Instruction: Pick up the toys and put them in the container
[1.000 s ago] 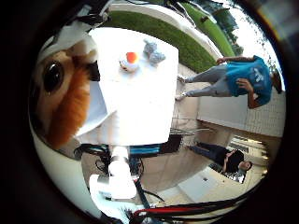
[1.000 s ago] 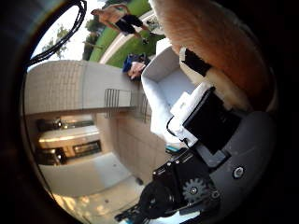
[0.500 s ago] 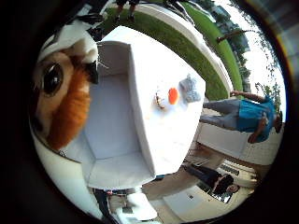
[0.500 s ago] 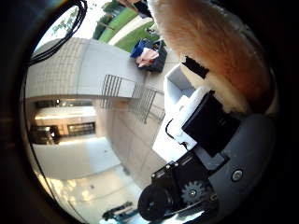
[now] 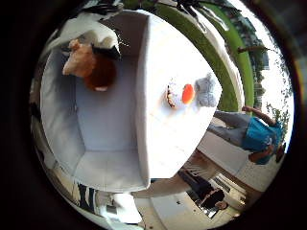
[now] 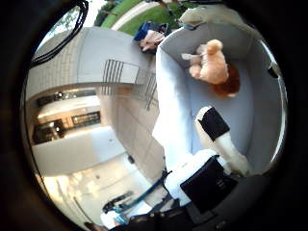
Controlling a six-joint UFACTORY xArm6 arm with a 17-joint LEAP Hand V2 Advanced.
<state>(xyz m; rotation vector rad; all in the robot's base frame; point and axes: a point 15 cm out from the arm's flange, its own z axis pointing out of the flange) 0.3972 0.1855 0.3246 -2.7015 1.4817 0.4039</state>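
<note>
While over container point(image 6: 173, 120), fingers point(image 6: 219, 137) straight.

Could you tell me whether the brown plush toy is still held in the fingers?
No, the plush toy lies on the floor of the white container, apart from the fingers of the hand.

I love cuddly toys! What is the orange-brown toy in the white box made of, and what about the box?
The orange-brown toy looks like soft plush: its outline is fuzzy and lumpy, with a matte tan and rust coat. The white box seems to be padded fabric or foam rather than hard plastic, since its walls look thick, rounded and dull with no shine, though that is hard to tell for sure.
</note>
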